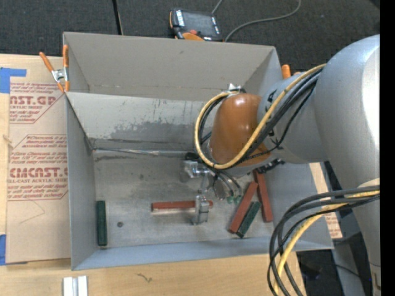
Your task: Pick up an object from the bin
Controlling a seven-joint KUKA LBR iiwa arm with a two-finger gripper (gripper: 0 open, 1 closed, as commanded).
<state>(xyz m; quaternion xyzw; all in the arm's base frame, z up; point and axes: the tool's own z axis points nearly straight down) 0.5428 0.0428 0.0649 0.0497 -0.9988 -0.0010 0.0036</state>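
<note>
The hand (202,209) meets one end of a thin, flat red bar (173,207); its grip cannot be told.

red print "CAST", twice | smaller line "CAST ACRYLIC" | on cardboard (34,221) at left | remainder illegible

The gripper (201,211) hangs low at the right end of a red bar (173,208) on the bin (142,110) floor; a green bar (100,223) lies at the left.
</note>
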